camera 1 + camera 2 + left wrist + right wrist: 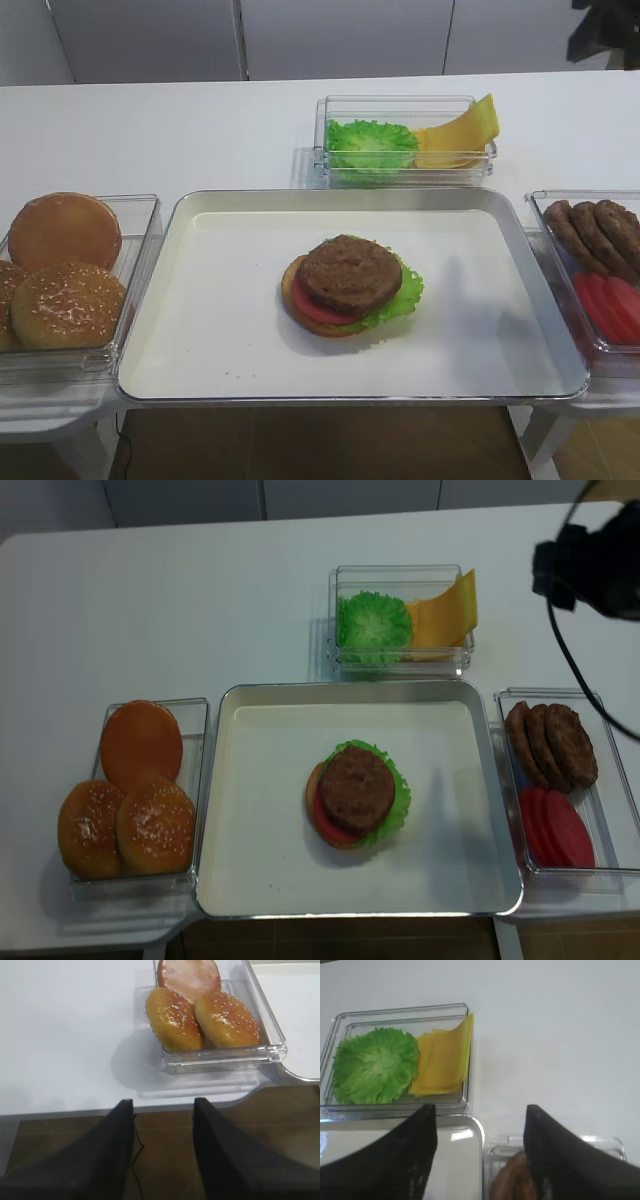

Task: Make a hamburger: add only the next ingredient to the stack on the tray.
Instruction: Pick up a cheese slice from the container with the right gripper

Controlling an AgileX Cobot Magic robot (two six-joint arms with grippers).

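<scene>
Several cheese slices (458,132) lean overlapped in the bin at 1 o'clock from the stack (349,285); I might lift two. Right wrist view: right hand (481,1132) wide open, empty, short of the cheese (443,1057). Left hand (164,1125) open, empty.

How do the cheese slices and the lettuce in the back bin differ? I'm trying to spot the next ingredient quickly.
The cheese slices are yellow, smooth and flat with straight edges; the lettuce is green, ruffled and roundish. The cheese leans tilted against the right wall of the clear bin, one corner poking above the rim, while the lettuce lies low on the left. Both share that one bin, behind the tray.
</scene>
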